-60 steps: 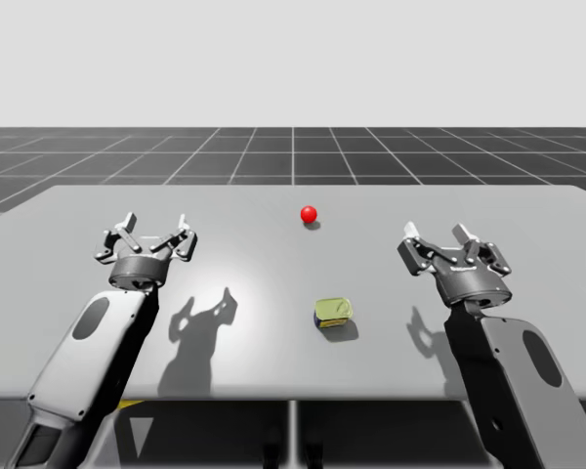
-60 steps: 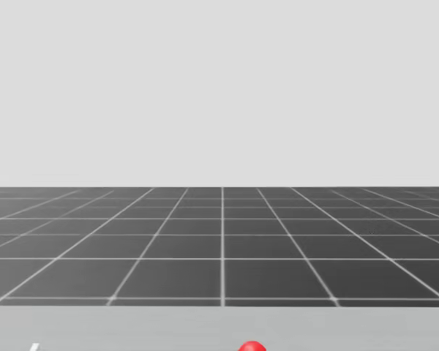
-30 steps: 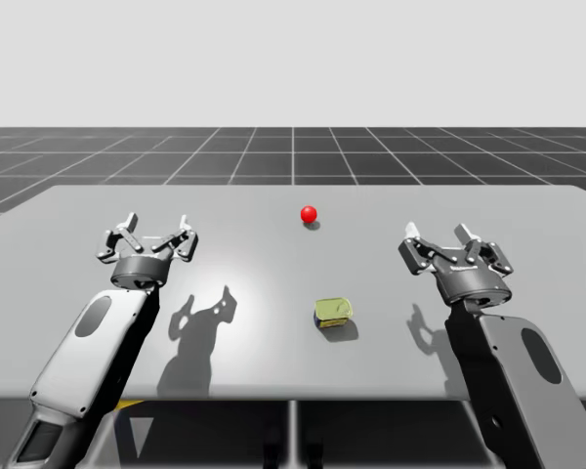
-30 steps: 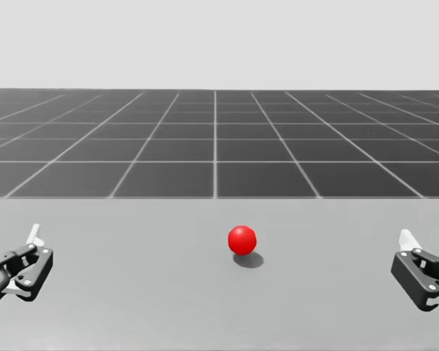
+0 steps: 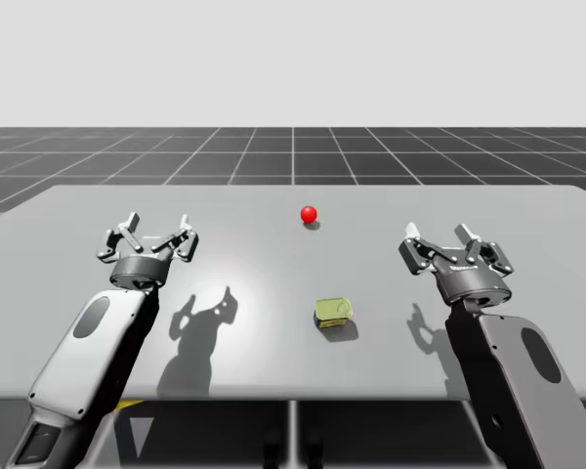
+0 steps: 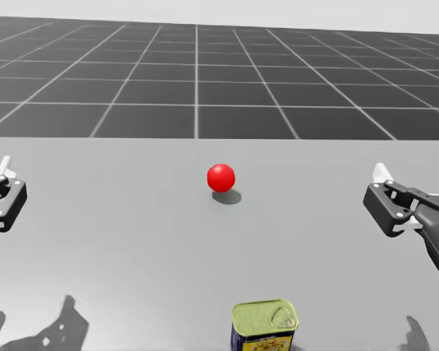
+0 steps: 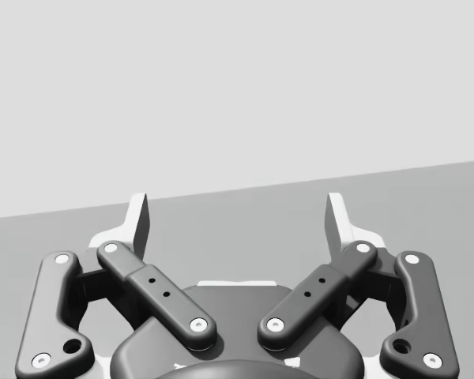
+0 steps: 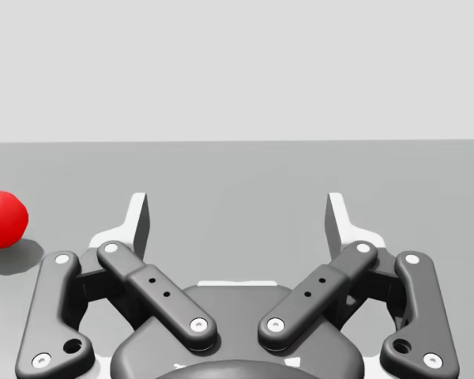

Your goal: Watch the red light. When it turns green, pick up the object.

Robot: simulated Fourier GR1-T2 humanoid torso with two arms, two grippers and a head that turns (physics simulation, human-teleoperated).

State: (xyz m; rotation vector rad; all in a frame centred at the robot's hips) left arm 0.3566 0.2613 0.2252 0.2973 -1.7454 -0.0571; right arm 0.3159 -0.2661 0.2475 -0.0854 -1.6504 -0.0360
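The light is a small red ball (image 5: 309, 213) (image 6: 221, 178) resting on the grey table (image 5: 273, 264), toward the far side near the middle. A squat olive-yellow can (image 5: 333, 313) (image 6: 264, 326) stands nearer the front, just right of centre. My left gripper (image 5: 148, 234) (image 7: 237, 217) hovers open over the left part of the table, nothing between its fingers. My right gripper (image 5: 449, 237) (image 8: 237, 217) is open over the right part, and the red ball (image 8: 1, 219) lies off to its left side. Both grippers are well apart from the can.
The table's far edge (image 6: 205, 139) meets a dark gridded floor (image 5: 293, 151). Shadows of both arms fall on the tabletop in front of the grippers.
My head has turned downward, bringing the can and more of the table into the head view. Arms, can and red ball have stayed in place.
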